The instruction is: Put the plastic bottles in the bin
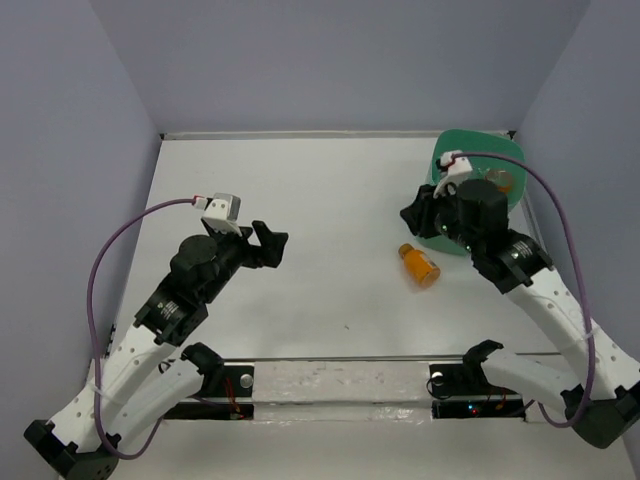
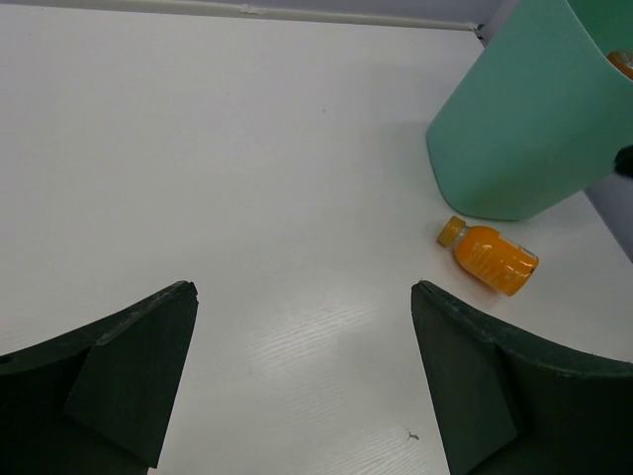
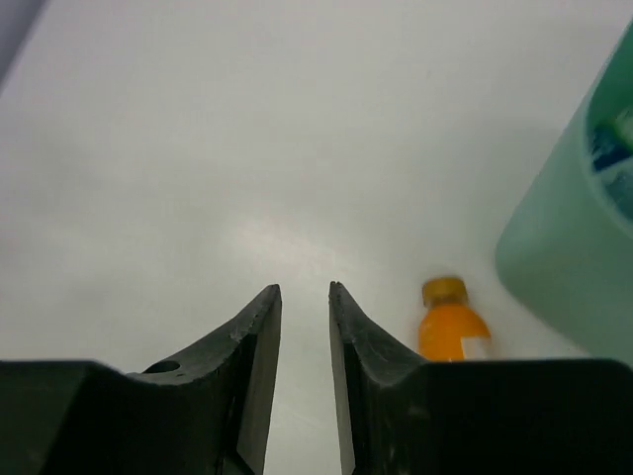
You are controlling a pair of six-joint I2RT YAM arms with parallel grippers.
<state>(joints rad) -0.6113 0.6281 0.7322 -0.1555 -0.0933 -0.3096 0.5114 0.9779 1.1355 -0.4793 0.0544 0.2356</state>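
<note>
A small orange plastic bottle with an orange cap (image 1: 420, 265) lies on its side on the white counter (image 1: 300, 180). It is just in front of the mint-green plastic bin with rounded corners (image 1: 505, 155), near its foot but not touching it, and its cap points away from the arm bases towards the far left. The bin stands in the far right corner of the counter, partly hidden in the overhead view by the right arm. At least one more orange bottle (image 1: 500, 181) shows inside it, and the right wrist view catches something blue and white within the rim that is too blurred to name. The right tool (image 1: 415, 215) hangs over the counter just left of the bin and above the lying bottle. In its own camera its two dark fingers (image 3: 252, 356) are all but closed, with only a narrow slit between them and nothing gripped. The orange bottle (image 3: 453, 332) sits just to the right of those fingers, beside the bin wall (image 3: 564, 247). The left tool (image 1: 270, 243) hovers over the middle left of the counter, well apart from the bottle. Its fingers (image 2: 119, 376) are spread wide and hold nothing. From its wrist view the bottle (image 2: 490, 259) lies ahead to the right, below the bin's tapered side (image 2: 514, 129).
</note>
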